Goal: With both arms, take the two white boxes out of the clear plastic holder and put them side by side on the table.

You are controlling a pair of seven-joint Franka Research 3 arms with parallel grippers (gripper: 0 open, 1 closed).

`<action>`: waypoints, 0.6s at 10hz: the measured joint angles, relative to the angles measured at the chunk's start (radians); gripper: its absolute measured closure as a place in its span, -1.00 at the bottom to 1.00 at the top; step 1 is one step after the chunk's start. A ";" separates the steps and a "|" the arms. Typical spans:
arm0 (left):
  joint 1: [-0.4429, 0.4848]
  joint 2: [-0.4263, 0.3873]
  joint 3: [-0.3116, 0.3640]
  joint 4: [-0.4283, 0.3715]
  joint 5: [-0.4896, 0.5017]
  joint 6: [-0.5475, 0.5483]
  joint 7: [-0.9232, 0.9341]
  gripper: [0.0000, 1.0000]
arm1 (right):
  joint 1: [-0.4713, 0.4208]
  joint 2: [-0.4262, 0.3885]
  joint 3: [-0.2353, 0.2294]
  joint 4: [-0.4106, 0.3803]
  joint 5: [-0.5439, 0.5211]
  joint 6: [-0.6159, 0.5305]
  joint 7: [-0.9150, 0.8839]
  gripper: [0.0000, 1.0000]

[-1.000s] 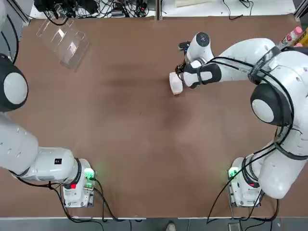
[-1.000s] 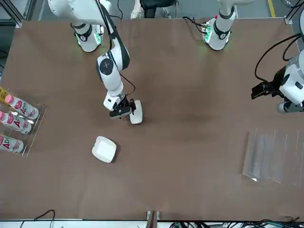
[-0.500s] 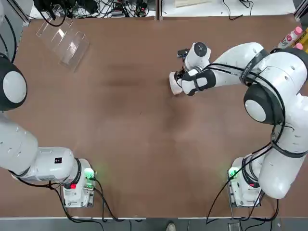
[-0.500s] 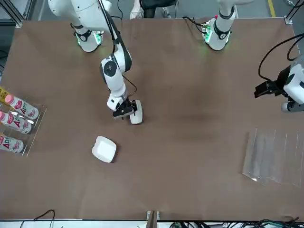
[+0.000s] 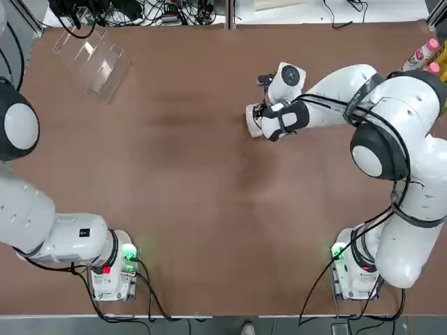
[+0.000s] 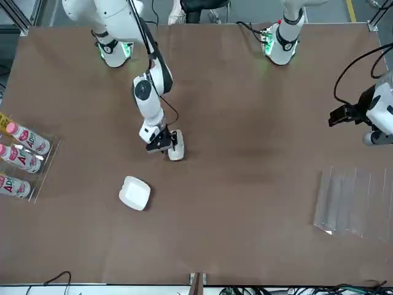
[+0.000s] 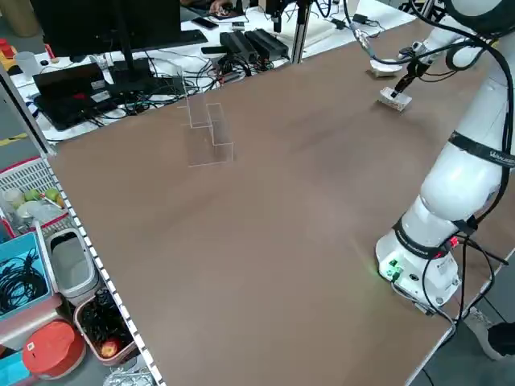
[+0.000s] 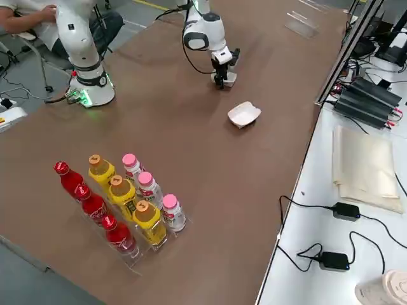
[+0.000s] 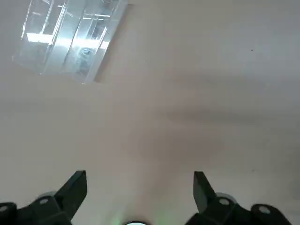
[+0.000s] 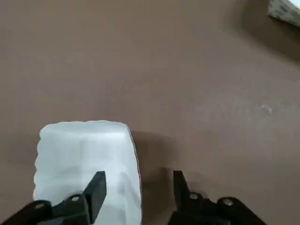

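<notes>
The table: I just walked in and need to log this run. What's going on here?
Both boxes are out of the holder, which sits empty at a far corner of the table. The right claw is open and low over one box, which sits flat on the table. The other box lies flat, apart from it. The left claw hangs open near the holder.

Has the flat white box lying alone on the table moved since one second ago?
No. In the front view the flat white box lies at the same spot on the table, equally far from the bottle rack.
</notes>
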 joint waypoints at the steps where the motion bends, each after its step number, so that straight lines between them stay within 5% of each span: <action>1: 0.000 0.000 0.000 0.000 0.000 0.000 0.000 -1.00 | 0.000 0.000 0.003 0.000 0.016 0.000 0.000 0.04; 3: 0.002 0.000 0.000 0.000 0.000 0.000 0.000 -1.00 | 0.000 0.000 0.011 0.000 0.047 0.000 0.001 0.35; 5: 0.003 0.000 0.001 0.000 0.000 0.000 0.000 -1.00 | 0.000 0.000 0.015 0.000 0.061 0.000 0.008 0.96; 6: 0.003 0.000 0.001 0.000 0.000 0.000 0.000 -1.00 | -0.001 0.000 0.015 0.001 0.063 0.000 0.018 0.96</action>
